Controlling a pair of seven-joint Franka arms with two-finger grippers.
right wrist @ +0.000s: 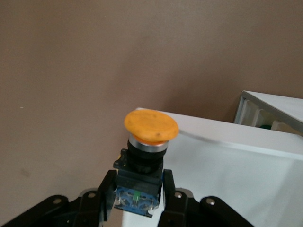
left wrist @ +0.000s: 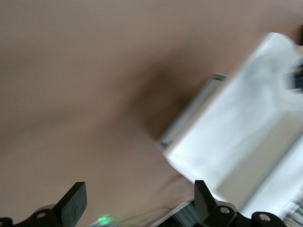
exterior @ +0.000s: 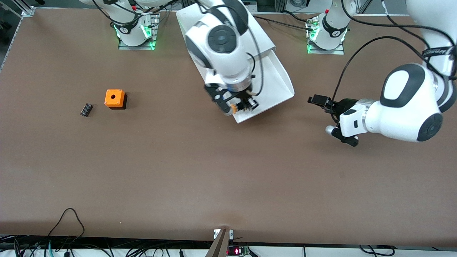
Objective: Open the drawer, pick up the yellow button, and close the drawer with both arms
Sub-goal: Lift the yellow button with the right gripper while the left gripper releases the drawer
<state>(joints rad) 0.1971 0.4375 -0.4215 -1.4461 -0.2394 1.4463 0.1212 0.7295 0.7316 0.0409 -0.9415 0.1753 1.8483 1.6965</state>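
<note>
White open drawer (exterior: 276, 76) is our landmark. Over its front end we see right gripper (exterior: 238, 105) clamped on button (exterior: 234, 107). Right wrist view alone shows us smooth round orange cap, metal ring, blocky black body. Left gripper (exterior: 330, 119) hangs beside drawer, toward left arm's end, fingers spread wide, empty.

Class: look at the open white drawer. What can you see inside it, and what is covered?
Over the drawer front end, the right gripper is shut on the button. The visible drawer floor looks bare; the right arm covers the rest. The left gripper hangs open beside the drawer.
</note>
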